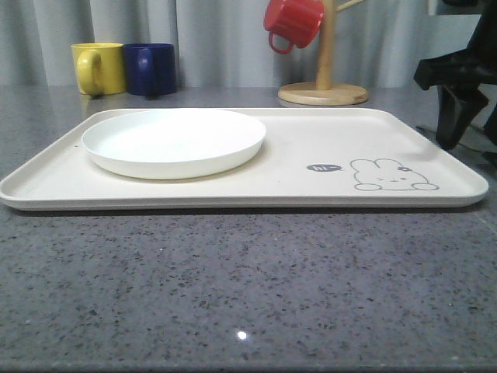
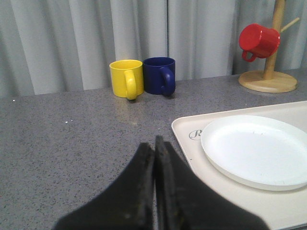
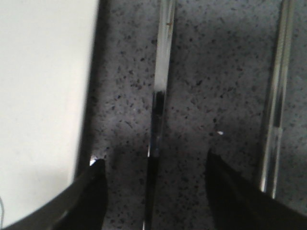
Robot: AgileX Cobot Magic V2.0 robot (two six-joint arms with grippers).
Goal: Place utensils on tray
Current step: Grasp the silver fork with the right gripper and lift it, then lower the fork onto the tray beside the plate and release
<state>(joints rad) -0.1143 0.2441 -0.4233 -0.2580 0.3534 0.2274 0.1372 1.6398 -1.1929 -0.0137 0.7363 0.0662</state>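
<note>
One utensil (image 3: 160, 91) lies betw. wide-open, empty right claw (image 3: 153, 184) fingers.

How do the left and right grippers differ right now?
The left gripper is shut, its fingers pressed together with nothing between them; the right gripper is open. The left hangs over bare counter beside the tray; the right straddles a slim silver utensil on the counter next to the tray. Both have black fingers.
</note>
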